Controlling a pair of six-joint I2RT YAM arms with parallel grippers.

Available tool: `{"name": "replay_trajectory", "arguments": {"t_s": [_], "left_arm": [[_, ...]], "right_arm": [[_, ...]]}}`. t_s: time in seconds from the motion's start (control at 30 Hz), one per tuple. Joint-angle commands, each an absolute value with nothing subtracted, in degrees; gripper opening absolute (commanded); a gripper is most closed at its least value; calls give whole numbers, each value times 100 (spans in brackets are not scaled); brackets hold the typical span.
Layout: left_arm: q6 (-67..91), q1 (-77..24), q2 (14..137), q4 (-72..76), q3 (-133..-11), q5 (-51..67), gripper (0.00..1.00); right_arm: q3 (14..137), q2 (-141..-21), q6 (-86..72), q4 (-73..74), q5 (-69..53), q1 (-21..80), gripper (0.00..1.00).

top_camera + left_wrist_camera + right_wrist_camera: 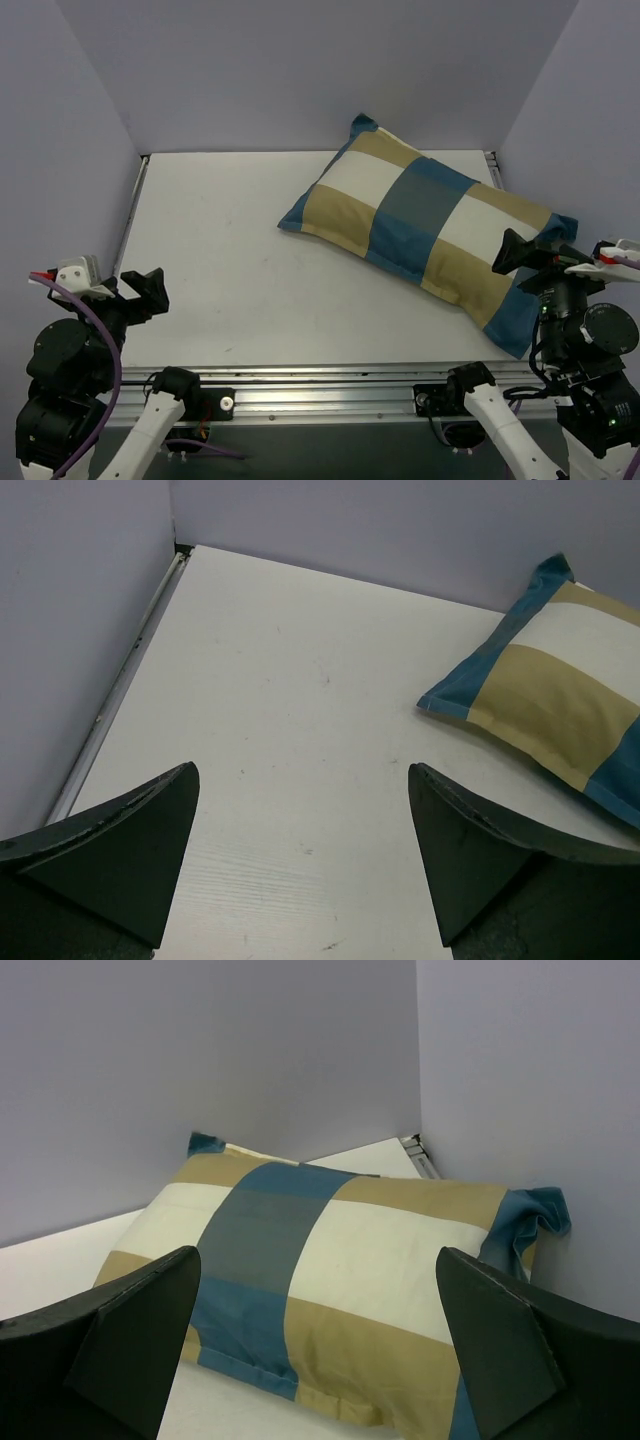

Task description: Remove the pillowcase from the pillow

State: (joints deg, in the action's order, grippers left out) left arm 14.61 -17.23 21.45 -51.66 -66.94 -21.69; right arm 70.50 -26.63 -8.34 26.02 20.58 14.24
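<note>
The pillowcase (pixel 425 220), a patchwork of blue, tan and white rectangles, lies plump and slanted on the right half of the white table (pixel 230 270). It also shows in the left wrist view (pixel 560 690) and fills the right wrist view (pixel 330 1270). The white pillow is hidden inside it. My left gripper (pixel 140 290) is open and empty at the near left, far from the cover; its fingers (pixel 130 850) frame bare table. My right gripper (pixel 530 255) is open and empty at the cover's near right end.
Lilac walls (pixel 300 70) close the table at the back and both sides. A metal rail (pixel 330 385) runs along the near edge.
</note>
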Motion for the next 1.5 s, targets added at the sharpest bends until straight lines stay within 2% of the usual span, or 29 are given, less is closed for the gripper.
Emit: {"name": "replay_trajectory", "arguments": {"t_s": [0.0, 0.23, 0.57, 0.63, 0.8, 0.97, 1.1, 1.47], "left_arm": [[1494, -1749, 2267, -4808, -6662, -2215, 94], [1450, -1749, 2600, -4614, -6425, -2303, 94], [1784, -1749, 3401, -3781, -5828, -1644, 94], [1863, -1749, 3436, -3622, -5652, -1600, 94], [1802, -1740, 3437, -3384, -5098, -1652, 94], [1775, -1705, 3472, -3287, -4816, -1591, 94], [1749, -1653, 3533, -3287, -4799, -1450, 94], [1723, -1600, 3445, -3305, -4764, -1336, 94]], "right_arm": [[6996, -2803, -826, 2206, 1960, 1424, 100], [6662, -3277, -1072, 2092, 1161, 1424, 100], [6548, -5438, -1301, 1802, 246, 1424, 100], [6705, -6115, -1353, 1828, 395, 1494, 100], [7092, -7318, -1013, 1583, 1754, 2003, 100], [7576, -8321, -45, 1292, 1960, 2512, 100], [7620, -8744, 1122, 1055, 1925, 2952, 100], [7146, -9817, 2188, 678, 3004, 3436, 100]]}}
